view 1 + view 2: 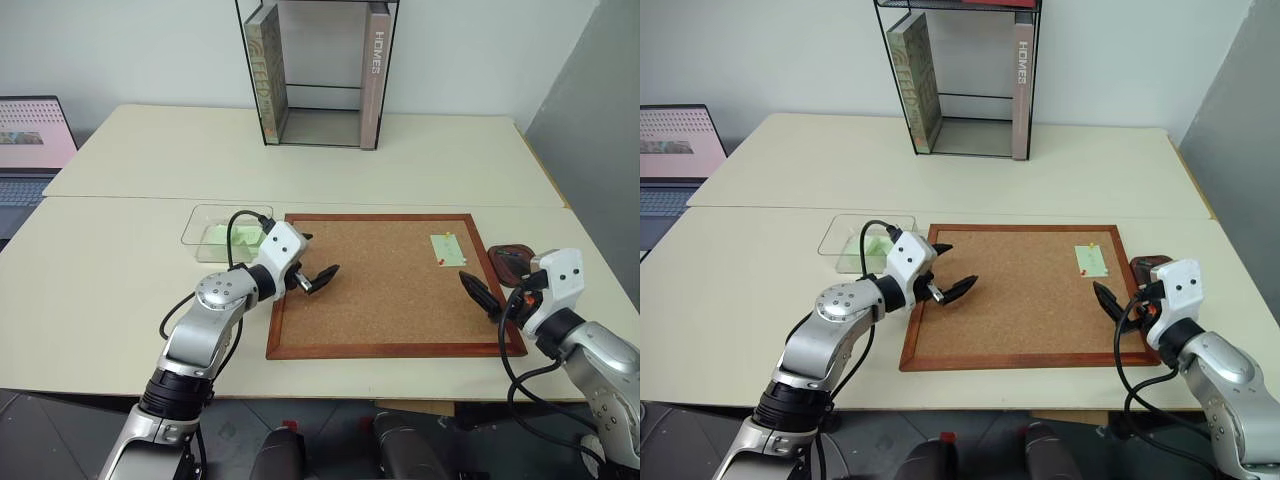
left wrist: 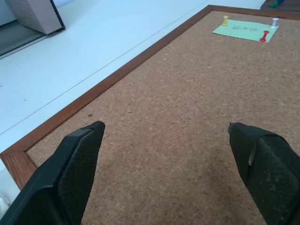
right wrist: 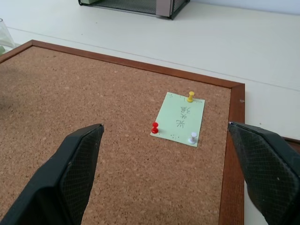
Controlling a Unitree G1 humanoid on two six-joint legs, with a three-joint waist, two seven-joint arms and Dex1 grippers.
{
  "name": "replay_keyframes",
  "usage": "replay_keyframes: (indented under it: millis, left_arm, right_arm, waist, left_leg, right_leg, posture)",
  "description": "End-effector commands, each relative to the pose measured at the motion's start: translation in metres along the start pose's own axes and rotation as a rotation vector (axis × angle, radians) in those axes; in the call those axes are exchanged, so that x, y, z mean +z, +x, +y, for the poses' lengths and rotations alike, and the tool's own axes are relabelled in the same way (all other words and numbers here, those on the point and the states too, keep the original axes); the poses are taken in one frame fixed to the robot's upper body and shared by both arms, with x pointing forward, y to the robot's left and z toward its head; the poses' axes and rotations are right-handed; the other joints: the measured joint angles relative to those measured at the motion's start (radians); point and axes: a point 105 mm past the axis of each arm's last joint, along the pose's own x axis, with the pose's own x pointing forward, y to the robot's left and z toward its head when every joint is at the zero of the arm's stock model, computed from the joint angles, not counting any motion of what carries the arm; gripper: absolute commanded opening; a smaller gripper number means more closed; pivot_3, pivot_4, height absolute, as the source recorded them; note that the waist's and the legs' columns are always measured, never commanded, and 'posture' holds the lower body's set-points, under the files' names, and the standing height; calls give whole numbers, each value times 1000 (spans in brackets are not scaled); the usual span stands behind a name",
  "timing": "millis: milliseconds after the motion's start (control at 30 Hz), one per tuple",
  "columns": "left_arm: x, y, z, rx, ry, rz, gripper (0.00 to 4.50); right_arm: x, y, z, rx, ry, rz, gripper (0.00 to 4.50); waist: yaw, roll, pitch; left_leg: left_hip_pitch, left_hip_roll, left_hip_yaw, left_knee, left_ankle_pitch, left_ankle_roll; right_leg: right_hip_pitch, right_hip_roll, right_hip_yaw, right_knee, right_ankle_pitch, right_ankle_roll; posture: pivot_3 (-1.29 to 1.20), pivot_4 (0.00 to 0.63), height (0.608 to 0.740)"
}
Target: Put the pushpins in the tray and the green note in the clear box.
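Three pushpins (image 3: 154, 127), red, yellow and white, fix the note (image 3: 180, 118) to the board (image 1: 380, 300), just ahead of our right pincer (image 1: 478, 292), jaws wide and empty. We advise straddling one head squarely, then pulling straight out. Left pincer (image 1: 318, 274) gapes empty.

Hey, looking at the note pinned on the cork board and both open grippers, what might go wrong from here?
1. The pale green paper note is held by three tiny pushpins, red, yellow and white; the wide black fingers may fumble them.
2. Pulling the note before the pins are out could tear it.
3. The dark reddish-brown tray sits partly behind the right gripper, so a pin could miss it.
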Motion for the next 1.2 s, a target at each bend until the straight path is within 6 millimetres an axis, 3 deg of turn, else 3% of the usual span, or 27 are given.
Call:
replay_keyframes:
  millis: [33, 533, 933, 1200]
  left_arm:
    - [17, -3, -1, -9, 18, -60, 4473]
    - [22, 2, 7, 69, -20, -65, 4473]
    - [40, 23, -18, -24, -40, -135, 4473]
    - [50, 36, -47, -191, 2, -171, 3007]
  right_arm:
    - [11, -2, 2, 13, -31, -33, 4500]
    - [14, 4, 8, 35, -23, -51, 4500]
    - [18, 3, 9, 37, -24, -66, 4500]
    - [15, 1, 13, 39, -30, -63, 4500]
  waist:
    - [0, 0, 0]
    - [0, 0, 0]
    - [0, 0, 0]
    - [1, 0, 0]
  left_leg:
    - [0, 0, 0, 0, 0, 0]
    - [0, 0, 0, 0, 0, 0]
    - [0, 0, 0, 0, 0, 0]
    - [0, -1, 0, 0, 0, 0]
  right_leg:
    - [0, 0, 0, 0, 0, 0]
    - [0, 0, 0, 0, 0, 0]
    - [0, 0, 0, 0, 0, 1]
    - [0, 0, 0, 0, 0, 0]
  posture:
    - [0, 150, 740]
    - [0, 150, 740]
    - [0, 150, 740]
    - [0, 150, 740]
